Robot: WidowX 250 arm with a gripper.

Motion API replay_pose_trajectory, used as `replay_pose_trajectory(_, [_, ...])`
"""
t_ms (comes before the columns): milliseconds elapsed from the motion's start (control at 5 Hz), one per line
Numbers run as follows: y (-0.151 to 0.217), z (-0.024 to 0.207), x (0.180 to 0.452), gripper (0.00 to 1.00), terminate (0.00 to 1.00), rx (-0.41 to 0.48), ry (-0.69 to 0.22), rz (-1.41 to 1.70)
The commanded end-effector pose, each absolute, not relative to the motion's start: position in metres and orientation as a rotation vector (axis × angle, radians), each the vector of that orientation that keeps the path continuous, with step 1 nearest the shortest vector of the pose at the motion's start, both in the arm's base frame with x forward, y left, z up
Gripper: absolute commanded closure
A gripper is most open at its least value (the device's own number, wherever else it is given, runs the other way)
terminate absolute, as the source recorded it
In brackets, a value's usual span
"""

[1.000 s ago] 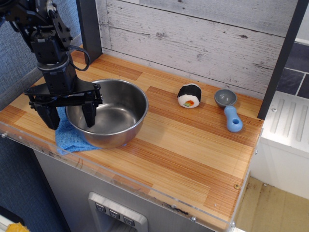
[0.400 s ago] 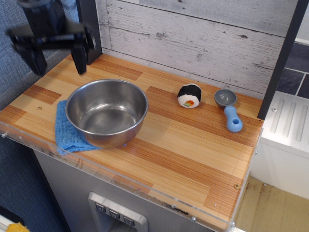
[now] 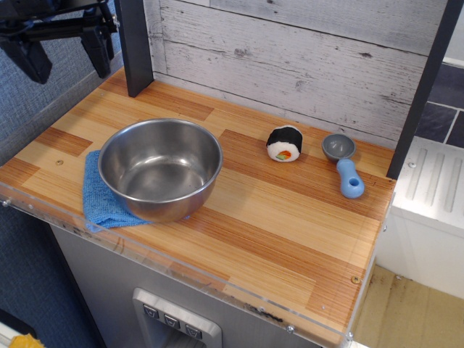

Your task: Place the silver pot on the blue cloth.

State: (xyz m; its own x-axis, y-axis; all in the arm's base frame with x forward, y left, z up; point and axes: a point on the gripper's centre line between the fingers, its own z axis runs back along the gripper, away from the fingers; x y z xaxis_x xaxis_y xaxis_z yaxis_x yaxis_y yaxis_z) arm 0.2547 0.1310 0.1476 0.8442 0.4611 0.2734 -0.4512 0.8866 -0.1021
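Observation:
The silver pot (image 3: 161,168) stands upright at the front left of the wooden counter (image 3: 275,217). It rests on the blue cloth (image 3: 100,199), which shows only at the pot's left and front side. My gripper (image 3: 64,56) is open and empty, high at the top left corner, well above and behind the pot. Its two black fingers (image 3: 96,49) hang spread apart.
A sushi roll toy (image 3: 284,143) lies at the back middle. A grey scoop with a blue handle (image 3: 344,163) lies to its right. A dark post (image 3: 134,45) stands at the back left, close to my gripper. A plank wall runs behind.
My gripper left the pot's left rim, rose and moved back to the top left corner. The pot stayed on the cloth.

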Motion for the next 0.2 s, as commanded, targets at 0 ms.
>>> replay_pose_trajectory(0, [0.1286, 0.1613, 0.2492, 0.0, 1.0, -0.02, -0.346, 0.469])
